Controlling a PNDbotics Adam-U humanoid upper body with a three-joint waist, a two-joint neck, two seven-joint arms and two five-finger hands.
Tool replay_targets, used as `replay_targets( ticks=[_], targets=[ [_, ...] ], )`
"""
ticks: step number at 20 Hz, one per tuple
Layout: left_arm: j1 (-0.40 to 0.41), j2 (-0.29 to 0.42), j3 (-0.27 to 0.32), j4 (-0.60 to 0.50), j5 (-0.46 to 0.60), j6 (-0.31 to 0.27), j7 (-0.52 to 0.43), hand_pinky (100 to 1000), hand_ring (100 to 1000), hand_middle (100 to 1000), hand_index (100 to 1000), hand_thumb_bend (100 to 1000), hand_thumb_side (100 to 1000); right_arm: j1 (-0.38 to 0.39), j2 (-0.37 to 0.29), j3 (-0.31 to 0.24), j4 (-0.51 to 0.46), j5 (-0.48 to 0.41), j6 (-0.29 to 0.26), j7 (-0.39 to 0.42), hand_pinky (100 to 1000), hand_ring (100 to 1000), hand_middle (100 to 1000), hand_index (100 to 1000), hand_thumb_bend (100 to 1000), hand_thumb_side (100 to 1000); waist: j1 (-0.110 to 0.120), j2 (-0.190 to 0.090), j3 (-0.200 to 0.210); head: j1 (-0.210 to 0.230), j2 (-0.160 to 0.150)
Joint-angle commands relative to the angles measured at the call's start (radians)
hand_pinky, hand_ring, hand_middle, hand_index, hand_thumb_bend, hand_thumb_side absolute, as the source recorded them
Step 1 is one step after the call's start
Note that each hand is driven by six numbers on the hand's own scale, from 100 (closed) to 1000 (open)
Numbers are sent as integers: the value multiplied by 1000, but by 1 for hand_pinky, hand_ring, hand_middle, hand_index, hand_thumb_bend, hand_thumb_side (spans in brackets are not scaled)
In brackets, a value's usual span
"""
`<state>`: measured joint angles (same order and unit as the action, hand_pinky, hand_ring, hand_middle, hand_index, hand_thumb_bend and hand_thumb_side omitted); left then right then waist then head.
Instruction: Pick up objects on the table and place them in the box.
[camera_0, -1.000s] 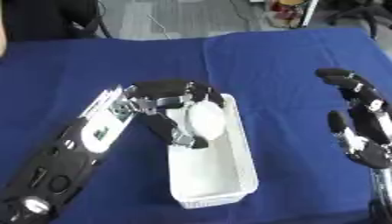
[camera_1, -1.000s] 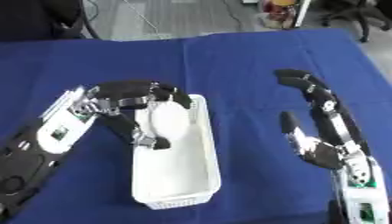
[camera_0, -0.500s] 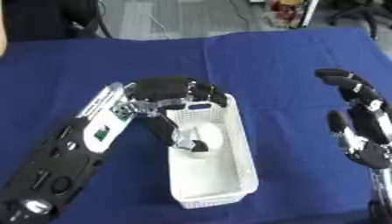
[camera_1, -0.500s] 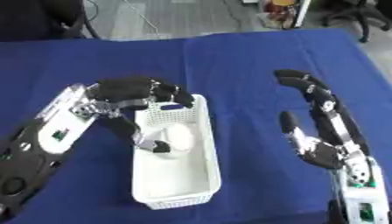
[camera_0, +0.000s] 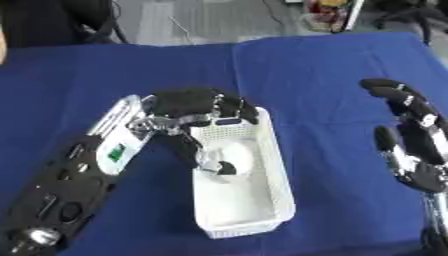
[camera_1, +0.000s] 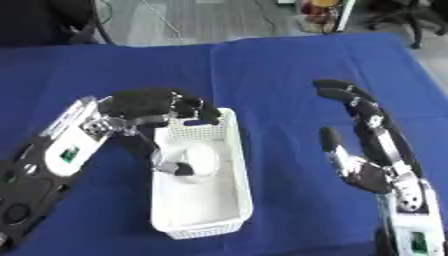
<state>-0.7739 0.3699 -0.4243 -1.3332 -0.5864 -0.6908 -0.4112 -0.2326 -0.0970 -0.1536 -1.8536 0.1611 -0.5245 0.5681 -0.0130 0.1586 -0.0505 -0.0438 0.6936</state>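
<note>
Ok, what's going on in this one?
The robot's left hand is over the far end of a white box on the blue table, fingers spread. A white rounded object lies inside the box below it. The right hand is idle and open off to the right.

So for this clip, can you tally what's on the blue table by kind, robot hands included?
White basket-style box: 1
White rounded object lying inside the box: 1
Robot hands: 2, the left hand over the box's far end with its thumb down beside the object, the right hand open and idle at the right
Total: 4
</note>
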Motion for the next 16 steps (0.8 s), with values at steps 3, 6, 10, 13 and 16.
replay_targets(
  ticks=[3,6,10,13,16],
  targets=[
    [49,81,61,-207,124,23,13,720,765,848,869,842,657,-4,-6,-6,-13,2,-5,5,1000,899,846,854,192,558,3,-16,6,-6,-8],
    [117,132,131,-407,274,96,47,694,756,842,837,835,668,-5,-8,-9,-14,6,-4,3,1000,899,846,854,194,559,5,-16,14,-13,-8],
    [223,158,261,-635,469,224,110,668,741,824,810,861,499,-2,-11,-11,-14,10,-2,0,1000,899,846,854,192,557,10,-21,23,-22,-8],
    [292,143,332,-663,586,217,138,668,742,825,806,858,489,-5,-12,-11,-16,12,-1,0,1000,899,846,854,191,557,14,-18,28,-27,-9],
    [346,111,393,-666,636,212,144,655,736,828,787,849,468,-5,-13,-11,-15,13,0,1,1000,899,846,855,191,556,14,-17,31,-30,-9]
  ],
)
